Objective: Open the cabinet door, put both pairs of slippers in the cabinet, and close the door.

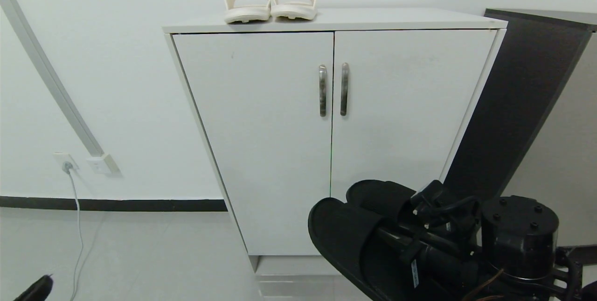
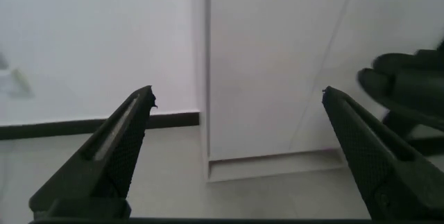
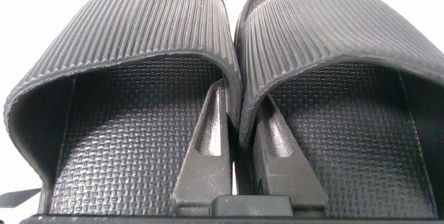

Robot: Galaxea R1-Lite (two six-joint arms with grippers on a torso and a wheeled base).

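- The left gripper (image 2: 237, 92) is showing two long black fingers (image 2: 111, 154), tapering toward the tips, with finely dotted pads (image 2: 364, 144) on their inner faces.
- The right gripper (image 3: 241, 96) is showing dark grey wedge-shaped fingers (image 3: 208, 154), each grooved lengthwise.
- Behind the right gripper, a round black joint housing (image 1: 520, 224) is showing dark screws on its cap.
- Black cables (image 1: 447, 207) are looping just behind that gripper, and a small white label (image 1: 414, 274) is sitting on the black arm (image 1: 443, 263).
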